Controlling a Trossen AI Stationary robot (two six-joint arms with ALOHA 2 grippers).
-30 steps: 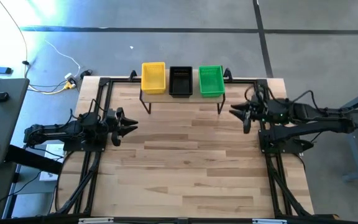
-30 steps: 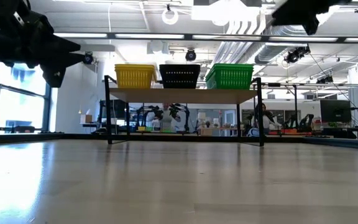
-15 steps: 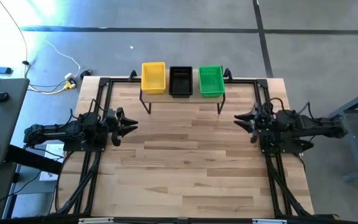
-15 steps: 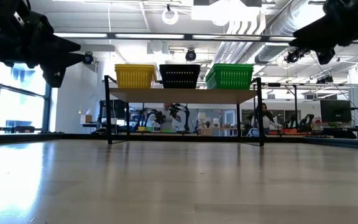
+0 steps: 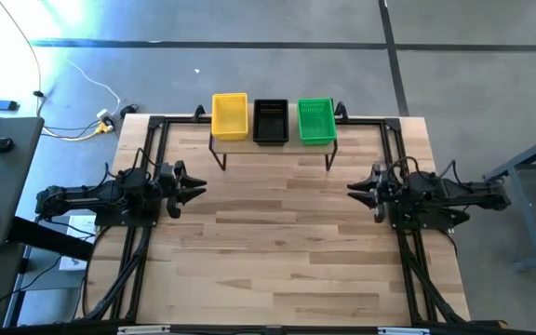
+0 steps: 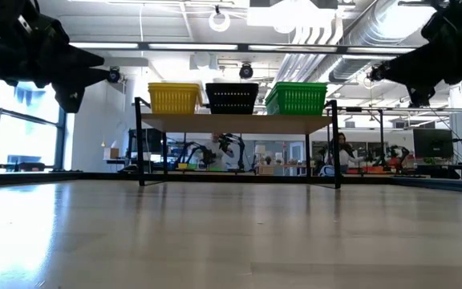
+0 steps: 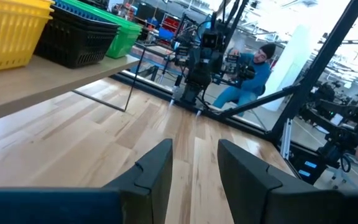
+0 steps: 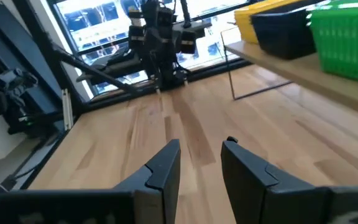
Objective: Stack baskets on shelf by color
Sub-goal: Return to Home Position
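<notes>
The yellow baskets (image 5: 230,115), black baskets (image 5: 270,121) and green baskets (image 5: 315,120) sit side by side on the shelf (image 6: 235,123) (black in the middle). The left gripper (image 5: 194,186) and right gripper (image 5: 356,191) hang over the sides of the table (image 5: 277,251), fingers apart, holding nothing.

No text, label, brand or number can be read in any view: none on the baskets (image 5: 270,121), the shelf (image 6: 235,123) or the counter (image 5: 277,242), and anything in the room beyond is too small to tell.
</notes>
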